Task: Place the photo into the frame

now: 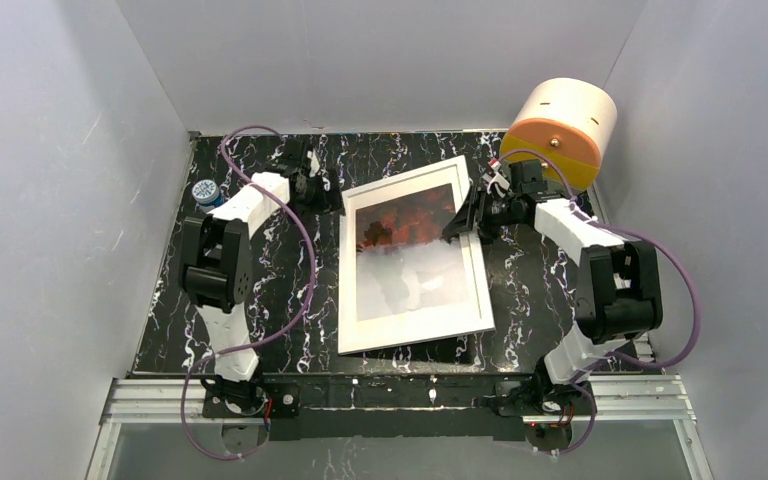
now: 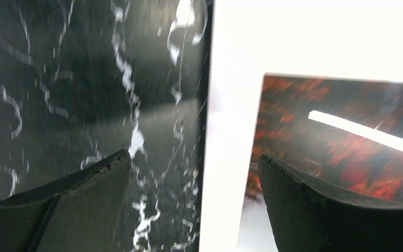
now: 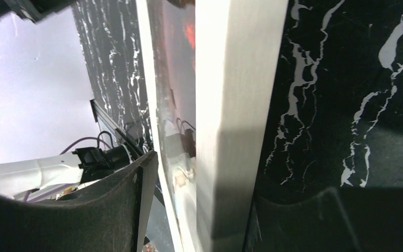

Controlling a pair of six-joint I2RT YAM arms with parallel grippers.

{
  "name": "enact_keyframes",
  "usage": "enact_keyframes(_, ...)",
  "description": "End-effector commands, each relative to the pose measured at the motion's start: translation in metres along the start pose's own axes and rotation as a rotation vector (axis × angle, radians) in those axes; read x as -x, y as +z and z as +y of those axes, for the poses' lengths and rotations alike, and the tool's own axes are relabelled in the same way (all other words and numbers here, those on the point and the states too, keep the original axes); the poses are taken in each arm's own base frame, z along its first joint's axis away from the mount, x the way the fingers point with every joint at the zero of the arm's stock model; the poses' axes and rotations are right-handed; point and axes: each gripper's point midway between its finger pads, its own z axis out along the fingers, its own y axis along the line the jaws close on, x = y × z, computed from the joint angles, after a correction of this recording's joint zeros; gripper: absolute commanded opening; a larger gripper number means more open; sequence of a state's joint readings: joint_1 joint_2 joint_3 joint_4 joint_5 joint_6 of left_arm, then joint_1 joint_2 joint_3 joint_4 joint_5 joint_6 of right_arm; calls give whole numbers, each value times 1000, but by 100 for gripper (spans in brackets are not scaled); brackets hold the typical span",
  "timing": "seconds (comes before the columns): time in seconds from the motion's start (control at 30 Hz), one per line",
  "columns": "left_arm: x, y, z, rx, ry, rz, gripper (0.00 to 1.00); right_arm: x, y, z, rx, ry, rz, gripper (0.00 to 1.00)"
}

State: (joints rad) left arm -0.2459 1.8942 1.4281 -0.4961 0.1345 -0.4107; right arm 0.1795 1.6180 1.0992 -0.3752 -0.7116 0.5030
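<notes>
Black marble table (image 1: 530, 300) carries the frame (image 1: 415, 335), long axis running away from the bases, the photo (image 1: 410, 225) inside; the right gripper (image 1: 465, 218) straddles its far right rim, part-open, grip unclear, and the left gripper (image 2: 194, 157) hangs wide open, empty, over the left rim.

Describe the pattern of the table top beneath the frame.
The table is black with white marble-like veins, seen best in the top external view.
</notes>
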Motion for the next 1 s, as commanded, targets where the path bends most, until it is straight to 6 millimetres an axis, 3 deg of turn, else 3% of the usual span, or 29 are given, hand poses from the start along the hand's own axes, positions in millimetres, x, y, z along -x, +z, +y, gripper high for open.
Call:
enact_keyframes(0.0, 49, 3, -18, -58, 82, -124, 88, 8, 11, 0, 54, -79, -5, 59)
enact_keyframes(0.27, 106, 29, -46, -141, 147, -224, 89, 25, 28, -25, -34, -104, -2, 67)
enact_keyframes(0.43, 128, 58, -61, -208, 137, -257, 90, 33, 25, -43, -148, -105, -46, 79)
enact_keyframes(0.57, 139, 81, -65, -229, 127, -270, 90, 40, 20, -53, -230, -101, -102, 83)
enact_keyframes(0.77, 158, 98, -64, -221, 151, -344, 96, 58, -7, -67, -428, -92, -244, 85)
enact_keyframes(0.83, 161, 101, -62, -215, 163, -371, 97, 60, -24, -63, -488, -51, -290, 85)
enact_keyframes(0.97, 162, 105, -66, -248, 191, -383, 98, 36, -47, -52, -516, -16, -301, 85)
